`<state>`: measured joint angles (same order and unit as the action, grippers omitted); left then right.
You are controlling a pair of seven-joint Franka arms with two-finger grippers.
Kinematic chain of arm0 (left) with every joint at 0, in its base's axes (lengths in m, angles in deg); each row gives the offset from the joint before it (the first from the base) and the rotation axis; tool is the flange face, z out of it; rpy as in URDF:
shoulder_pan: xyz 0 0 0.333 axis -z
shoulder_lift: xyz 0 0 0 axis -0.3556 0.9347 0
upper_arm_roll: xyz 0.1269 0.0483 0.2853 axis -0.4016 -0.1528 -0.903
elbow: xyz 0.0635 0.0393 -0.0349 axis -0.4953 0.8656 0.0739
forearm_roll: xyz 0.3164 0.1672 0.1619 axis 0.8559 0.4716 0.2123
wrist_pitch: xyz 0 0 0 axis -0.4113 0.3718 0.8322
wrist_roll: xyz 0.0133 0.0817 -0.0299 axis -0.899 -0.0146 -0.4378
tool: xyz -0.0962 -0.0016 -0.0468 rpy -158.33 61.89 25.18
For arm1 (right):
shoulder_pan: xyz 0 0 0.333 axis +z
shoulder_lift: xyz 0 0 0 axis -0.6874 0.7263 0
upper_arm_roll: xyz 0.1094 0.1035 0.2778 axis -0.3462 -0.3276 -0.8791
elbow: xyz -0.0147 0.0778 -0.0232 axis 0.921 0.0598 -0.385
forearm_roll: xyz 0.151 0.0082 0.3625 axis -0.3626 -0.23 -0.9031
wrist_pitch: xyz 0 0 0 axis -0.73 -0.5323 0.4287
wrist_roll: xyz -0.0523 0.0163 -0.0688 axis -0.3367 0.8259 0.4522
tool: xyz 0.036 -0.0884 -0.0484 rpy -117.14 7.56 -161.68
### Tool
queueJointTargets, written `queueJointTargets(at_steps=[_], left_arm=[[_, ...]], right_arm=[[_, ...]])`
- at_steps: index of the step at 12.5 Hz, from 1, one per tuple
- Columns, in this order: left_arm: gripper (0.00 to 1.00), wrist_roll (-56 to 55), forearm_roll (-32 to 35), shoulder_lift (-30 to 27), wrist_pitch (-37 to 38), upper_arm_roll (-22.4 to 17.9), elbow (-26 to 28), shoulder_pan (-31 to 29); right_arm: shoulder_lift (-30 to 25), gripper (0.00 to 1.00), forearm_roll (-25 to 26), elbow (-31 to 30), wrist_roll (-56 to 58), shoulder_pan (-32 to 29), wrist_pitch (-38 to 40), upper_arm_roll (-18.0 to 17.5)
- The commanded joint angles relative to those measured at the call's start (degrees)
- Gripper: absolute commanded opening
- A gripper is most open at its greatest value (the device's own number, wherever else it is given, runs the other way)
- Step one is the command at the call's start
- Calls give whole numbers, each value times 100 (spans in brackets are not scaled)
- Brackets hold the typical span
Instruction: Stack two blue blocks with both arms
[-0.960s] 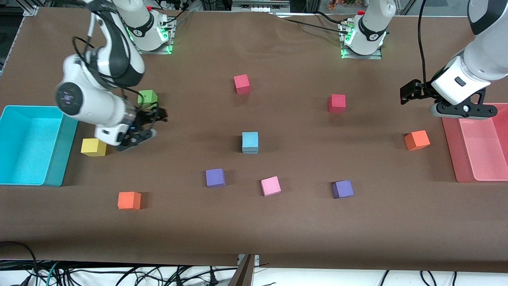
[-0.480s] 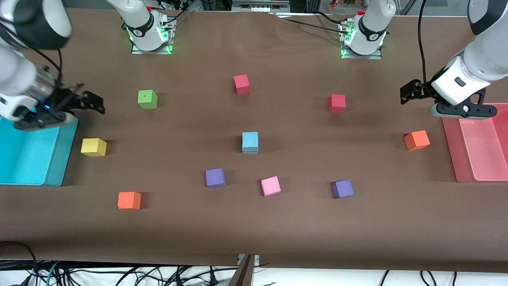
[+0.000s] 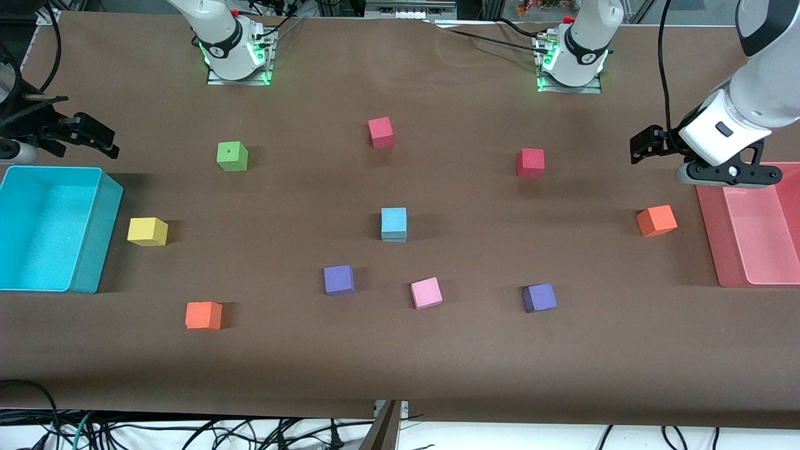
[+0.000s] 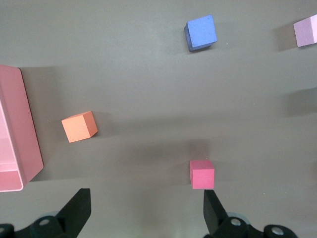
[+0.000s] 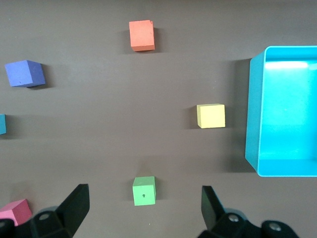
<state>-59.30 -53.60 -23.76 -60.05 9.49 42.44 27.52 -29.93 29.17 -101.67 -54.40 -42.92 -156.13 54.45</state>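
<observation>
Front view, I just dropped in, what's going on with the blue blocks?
The blue blocks sit stacked, one on the other, mid-table, with nothing touching them. The right gripper is open and empty, up by the turquoise bin. The left gripper waits open by the pink bin. The other coloured cubes lie scattered singly around the stack.

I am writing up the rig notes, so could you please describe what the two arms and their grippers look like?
Both arms are white and rounded with black bands at the joints, on bases lit green. The left arm carries a black cable along it and ends in a black left gripper with two flat, tapered fingers. The right gripper is black too, with matching fingers.
</observation>
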Motion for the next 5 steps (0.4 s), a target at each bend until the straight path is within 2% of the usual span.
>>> queueJointTargets(at_steps=[1, 5], left_arm=[[100, 146, 139, -72, 38, -3, 68, -10], [100, 146, 130, -64, 38, -3, 68, -10]], right_arm=[[137, 100, 91, 152, -60, -77, 18, -58], [146, 100, 99, 126, -51, -68, 62, -67]])
